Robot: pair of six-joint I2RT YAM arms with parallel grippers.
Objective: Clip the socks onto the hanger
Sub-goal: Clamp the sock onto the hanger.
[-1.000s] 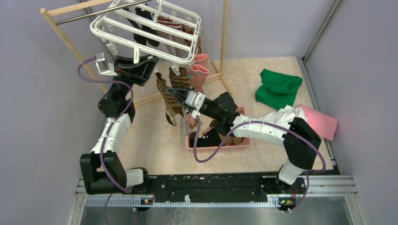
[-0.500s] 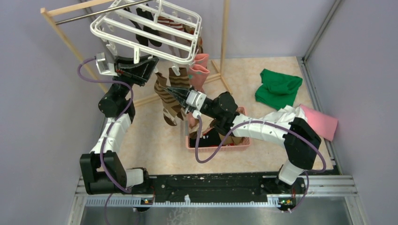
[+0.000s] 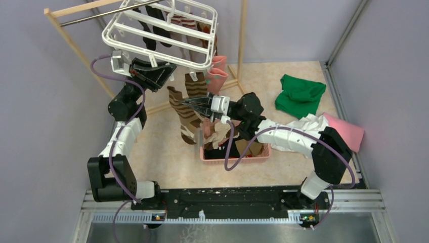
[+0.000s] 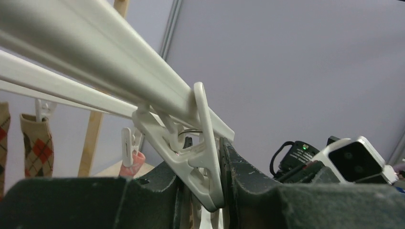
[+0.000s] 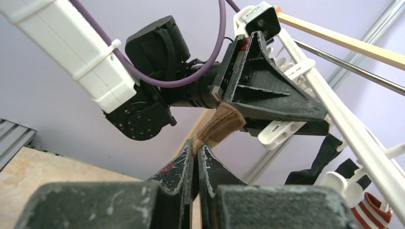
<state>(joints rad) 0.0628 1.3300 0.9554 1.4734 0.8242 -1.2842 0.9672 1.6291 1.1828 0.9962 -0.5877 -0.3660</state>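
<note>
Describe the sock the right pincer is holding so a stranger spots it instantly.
Find the white hanger on the wooden rack, then look just below its near edge. The brown-cream striped sock dangles there, nipped by the right pincer; its striped twin behind hangs from a clip instead.

This is a robotics lab test cell. Plain lavender panels (image 3: 40, 126), whether board or fabric the view is too soft to tell, close in a small beige work surface (image 3: 162, 157), with bare metal framing posts (image 3: 347, 31) in the corner. The left arm (image 3: 121, 139) and right arm (image 3: 283, 137) are bolted to a black mounting rail (image 3: 227, 202) and trail exposed purple cables (image 5: 222, 19). The household things include a wooden rack (image 3: 243, 30), a white hanger (image 3: 152, 51), socks (image 3: 182, 109) and a pink basket (image 3: 235, 160).
</note>
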